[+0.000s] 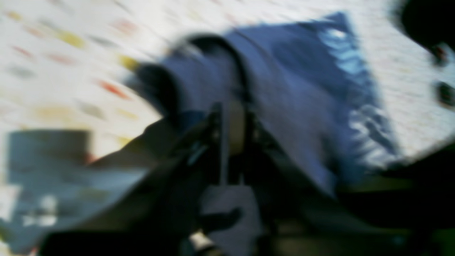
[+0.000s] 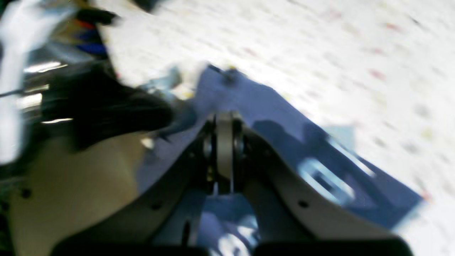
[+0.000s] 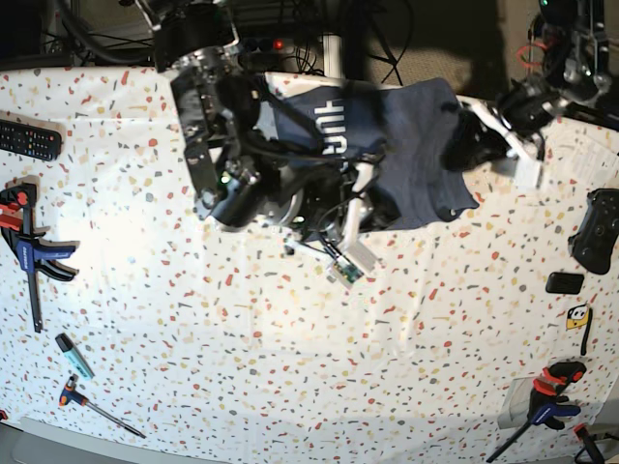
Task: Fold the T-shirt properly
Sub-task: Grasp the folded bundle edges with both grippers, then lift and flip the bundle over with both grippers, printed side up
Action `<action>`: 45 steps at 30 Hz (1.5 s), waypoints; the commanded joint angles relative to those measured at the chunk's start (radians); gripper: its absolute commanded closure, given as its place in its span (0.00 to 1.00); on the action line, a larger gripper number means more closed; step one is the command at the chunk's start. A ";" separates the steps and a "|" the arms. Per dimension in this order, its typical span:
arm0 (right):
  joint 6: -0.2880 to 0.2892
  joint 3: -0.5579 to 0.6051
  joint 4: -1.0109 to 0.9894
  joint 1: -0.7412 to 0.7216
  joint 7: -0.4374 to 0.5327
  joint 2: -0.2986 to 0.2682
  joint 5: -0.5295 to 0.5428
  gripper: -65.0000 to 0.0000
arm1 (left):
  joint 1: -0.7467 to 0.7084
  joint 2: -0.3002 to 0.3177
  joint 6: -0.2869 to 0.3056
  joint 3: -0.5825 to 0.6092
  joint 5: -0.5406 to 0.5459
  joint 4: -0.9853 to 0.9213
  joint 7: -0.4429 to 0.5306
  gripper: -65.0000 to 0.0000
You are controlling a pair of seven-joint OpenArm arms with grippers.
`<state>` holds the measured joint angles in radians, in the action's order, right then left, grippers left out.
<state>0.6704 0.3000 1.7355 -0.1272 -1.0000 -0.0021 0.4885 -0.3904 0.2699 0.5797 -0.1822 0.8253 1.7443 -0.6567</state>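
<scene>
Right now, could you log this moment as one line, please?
T-shirt: partly folded, lettering up | left end effector: shut on T-shirt | right end effector: shut on T-shirt

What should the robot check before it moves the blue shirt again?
1. Right claw shut on the T-shirt: ok, closed with blue cloth around it.
2. Left claw shut on the shirt: ok, cloth drapes over its closed tips.
3. Shirt lying flat: not ok, it is bunched and lifted between the arms.
4. White lettering showing: ok, partly visible in the base view.
5. Sleeves tucked: cannot tell, too blurred and hidden.
6. Table in front of the shirt free for laying it down: ok, the clamps and remote sit near the edges.
</scene>
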 commanded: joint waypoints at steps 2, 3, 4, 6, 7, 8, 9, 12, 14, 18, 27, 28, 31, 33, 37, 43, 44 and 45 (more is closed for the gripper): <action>0.010 -0.011 0.018 -0.019 0.049 -0.022 -0.025 1.00 | -0.030 -0.028 0.024 -0.005 0.028 0.035 0.025 1.00; 0.010 -0.016 0.017 -0.019 0.063 -0.036 -0.050 1.00 | -0.043 -0.046 0.024 -0.005 0.031 0.038 0.018 1.00; 0.010 -0.021 0.010 -0.020 0.077 -0.049 -0.074 1.00 | -0.052 -0.063 0.026 -0.004 0.032 0.038 0.006 1.00; 0.008 -0.026 -0.024 -0.020 0.107 -0.067 -0.106 1.00 | -0.066 -0.093 0.027 -0.004 0.030 0.038 -0.025 1.00; 0.004 -0.027 -0.051 -0.021 0.124 -0.070 -0.125 1.00 | -0.070 -0.102 0.027 -0.004 0.028 0.038 -0.034 1.00; 0.002 -0.027 -0.082 -0.021 0.145 -0.070 -0.144 1.00 | -0.075 -0.107 0.027 -0.004 0.029 0.038 -0.036 1.00; 0.002 -0.027 -0.117 -0.022 0.169 -0.070 -0.159 1.00 | -0.077 -0.106 0.027 -0.004 0.029 0.038 -0.037 1.00; 0.002 -0.027 -0.214 -0.029 0.223 -0.069 -0.206 1.00 | -0.078 -0.106 0.027 -0.004 0.035 0.038 -0.080 1.00; 0.002 -0.027 -0.265 -0.037 0.239 -0.069 -0.229 1.00 | -0.078 -0.106 0.027 -0.004 0.041 0.038 -0.140 1.00; 0.002 -0.027 -0.308 -0.042 0.240 -0.070 -0.250 1.00 | -0.103 -0.106 0.027 -0.003 -0.003 0.030 -0.157 1.00; -0.002 -0.028 -0.308 -0.042 0.235 -0.076 -0.307 1.00 | -0.035 -0.106 -0.015 0.053 -0.198 -0.186 0.090 1.00; -0.002 -0.031 -0.308 -0.042 0.233 -0.079 -0.306 1.00 | -0.009 -0.109 -0.015 0.053 -0.198 -0.211 0.089 1.00; -0.002 -0.060 -0.308 -0.042 0.230 -0.082 -0.306 1.00 | 0.076 -0.109 -0.015 0.053 -0.203 -0.288 0.079 1.00; -0.002 -0.098 -0.306 -0.042 0.229 -0.082 -0.306 1.00 | 0.133 -0.109 -0.015 0.053 -0.240 -0.348 0.078 1.00; -0.002 -0.155 -0.304 -0.038 0.222 -0.089 -0.302 1.00 | 0.253 -0.109 -0.015 0.053 -0.325 -0.488 0.105 1.00; -0.001 -0.157 -0.304 0.006 0.218 -0.114 -0.303 1.00 | 0.451 -0.119 -0.014 0.053 -0.401 -0.667 0.142 1.00; -0.001 -0.157 -0.303 0.017 0.220 -0.114 -0.303 1.00 | 0.481 -0.126 -0.014 0.053 -0.419 -0.689 0.142 1.00; -0.002 -0.156 -0.300 0.030 0.225 -0.112 -0.303 1.00 | 0.510 -0.137 -0.014 0.053 -0.435 -0.709 0.142 1.00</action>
<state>0.6662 0.1429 1.4303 -0.0956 -0.7380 -0.1139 0.1944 0.1223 0.1177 0.6285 -0.1257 0.4595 1.0374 -0.4709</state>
